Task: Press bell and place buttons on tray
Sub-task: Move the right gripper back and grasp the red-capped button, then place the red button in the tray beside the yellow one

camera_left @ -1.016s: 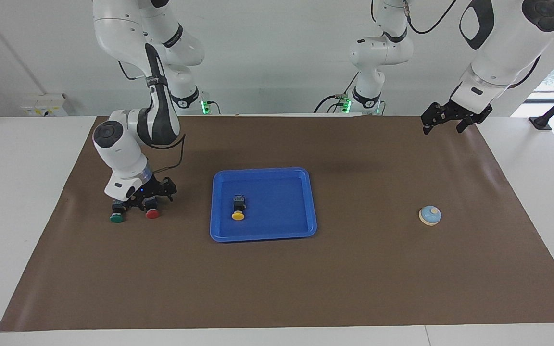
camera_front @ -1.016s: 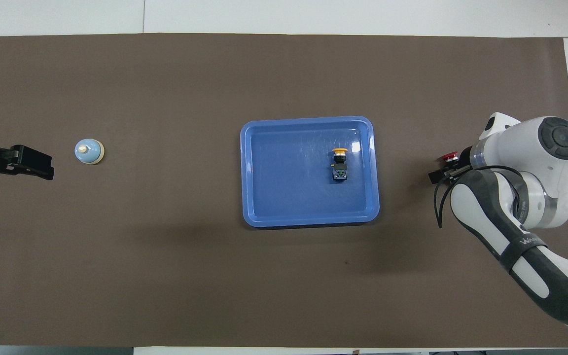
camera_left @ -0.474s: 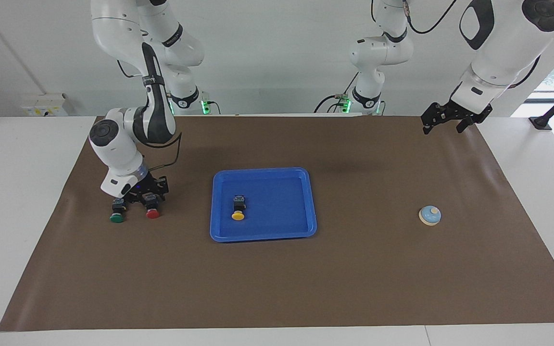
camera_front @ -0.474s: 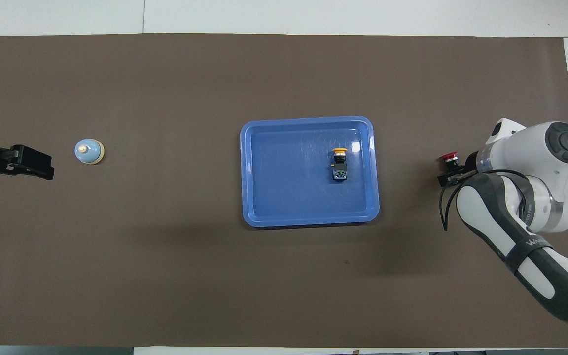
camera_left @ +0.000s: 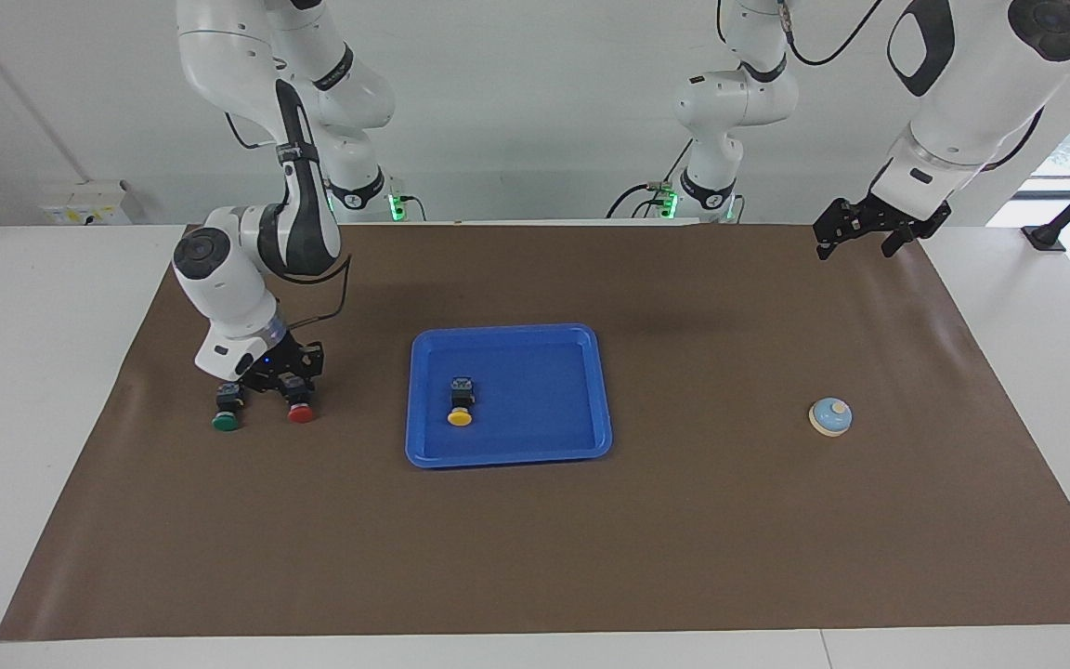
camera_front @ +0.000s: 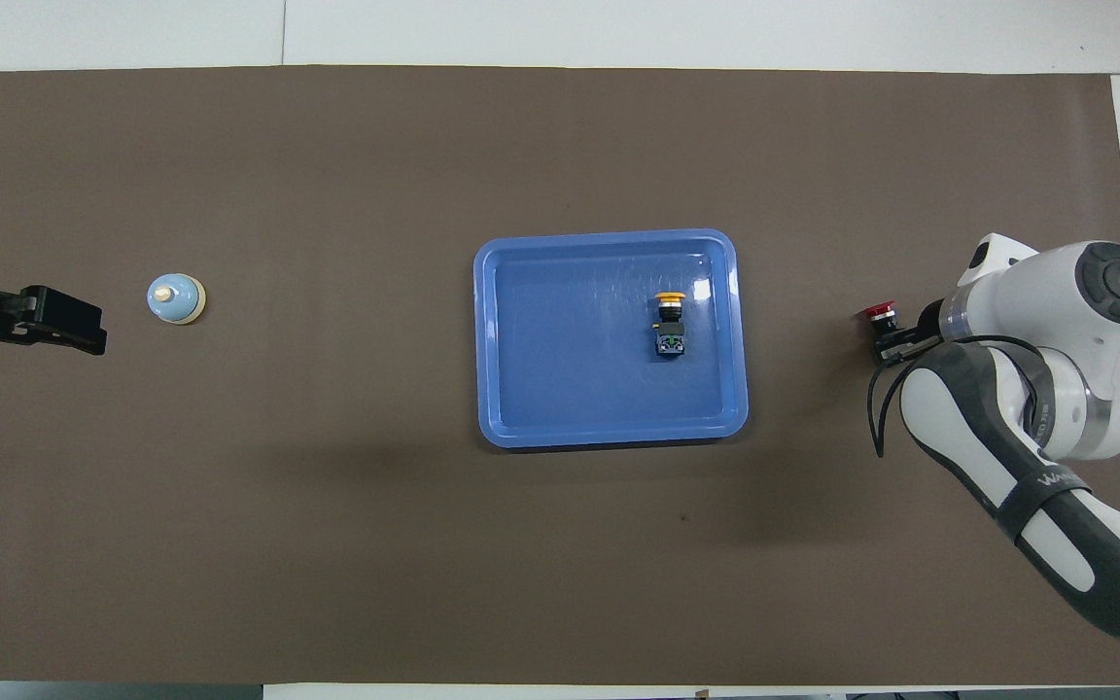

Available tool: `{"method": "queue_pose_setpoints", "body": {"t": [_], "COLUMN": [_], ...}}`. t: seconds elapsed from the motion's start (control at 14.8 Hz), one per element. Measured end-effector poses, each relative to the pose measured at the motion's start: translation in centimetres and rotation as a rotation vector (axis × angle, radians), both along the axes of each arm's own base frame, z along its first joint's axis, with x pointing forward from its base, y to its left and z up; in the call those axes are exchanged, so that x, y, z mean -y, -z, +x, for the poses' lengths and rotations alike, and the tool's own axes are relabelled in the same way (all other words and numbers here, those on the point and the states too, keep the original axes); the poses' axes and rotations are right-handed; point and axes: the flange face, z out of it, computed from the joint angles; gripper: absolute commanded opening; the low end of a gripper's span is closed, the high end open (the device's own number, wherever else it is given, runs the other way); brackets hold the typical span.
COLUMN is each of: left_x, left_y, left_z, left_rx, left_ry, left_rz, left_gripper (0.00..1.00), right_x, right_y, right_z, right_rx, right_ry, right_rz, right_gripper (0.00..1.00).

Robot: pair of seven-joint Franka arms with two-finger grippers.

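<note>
From overhead, the right arm's wrist covers the green button entirely and part of the black body of the red button point(camera_front: 881, 312). The right gripper's point(camera_left: 267, 383) fingertips are masked there too. The left gripper point(camera_front: 59, 321) is cut at the frame edge.

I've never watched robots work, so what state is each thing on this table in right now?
Yellow button: lying in the tray.
Red button: on the mat, gripped by the right gripper.
Green button: on the mat, untouched.
Tray: flat, holding one button.
Bell: upright, untouched.
Left gripper: open, waiting.
</note>
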Motion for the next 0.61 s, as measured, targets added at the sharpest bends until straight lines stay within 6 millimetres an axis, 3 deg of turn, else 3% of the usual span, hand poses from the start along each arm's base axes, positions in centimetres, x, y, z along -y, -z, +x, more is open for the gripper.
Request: {"method": "queue_pose_setpoints", "body": {"t": [0.14, 0.41, 0.61], "left_x": [0.0, 0.0, 0.0], "left_y": [0.0, 0.0, 0.0], "left_z": [0.0, 0.0, 0.0], "left_rx": [0.0, 0.0, 0.0], "left_ry": [0.0, 0.0, 0.0], "left_rz": [0.0, 0.0, 0.0], "left_gripper": [1.0, 1.0, 1.0], "right_x": [-3.2, -13.7, -21.0], "right_y": [-2.3, -7.7, -8.9], "right_z": [1.0, 2.1, 1.0], "right_rx": [-0.014, -0.025, -0.003], "right_ry": [0.017, 0.1, 0.144], "right_rz": [-0.002, -0.007, 0.005], "right_gripper": [0.0, 0.0, 0.0]}}
